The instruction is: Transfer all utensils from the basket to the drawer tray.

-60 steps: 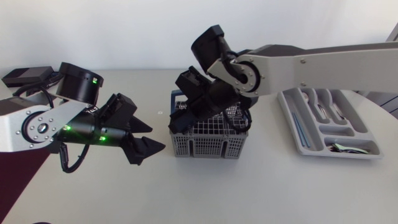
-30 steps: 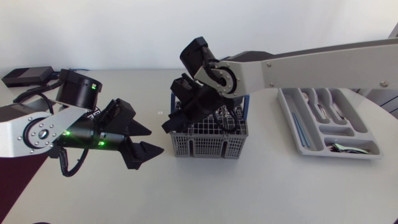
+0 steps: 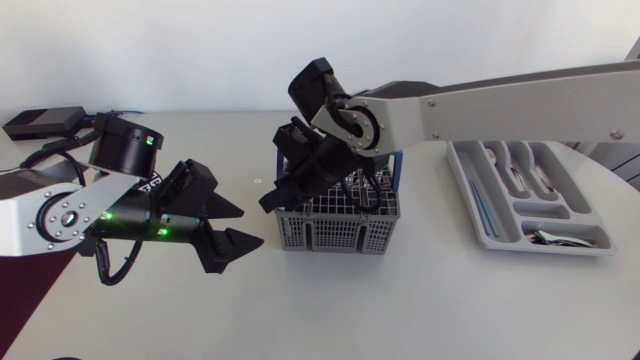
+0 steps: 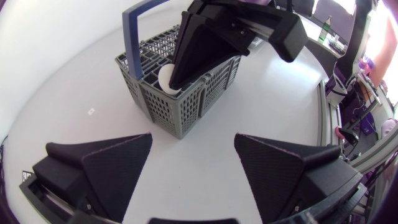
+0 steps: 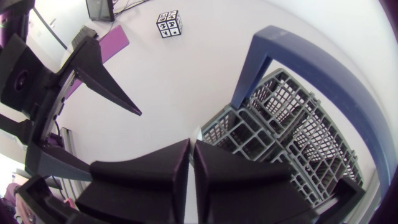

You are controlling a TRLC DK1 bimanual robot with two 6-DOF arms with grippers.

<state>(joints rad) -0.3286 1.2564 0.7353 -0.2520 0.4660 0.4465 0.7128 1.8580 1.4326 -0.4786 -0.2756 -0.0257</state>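
The right gripper [image 3: 270,201], fingers pressed together, dips into the basket [image 3: 335,232], the left gripper [image 3: 248,226] gapes wide just beside the basket, and the drawer tray [image 3: 555,249] holding cutlery [image 3: 520,180] lies well apart from it.

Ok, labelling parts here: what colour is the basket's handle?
The handle is blue; the right wrist view shows it best.

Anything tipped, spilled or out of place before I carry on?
Nothing stands out: the basket sits upright, the drawer tray lies flat with utensils inside, and nothing is spilled on the table.
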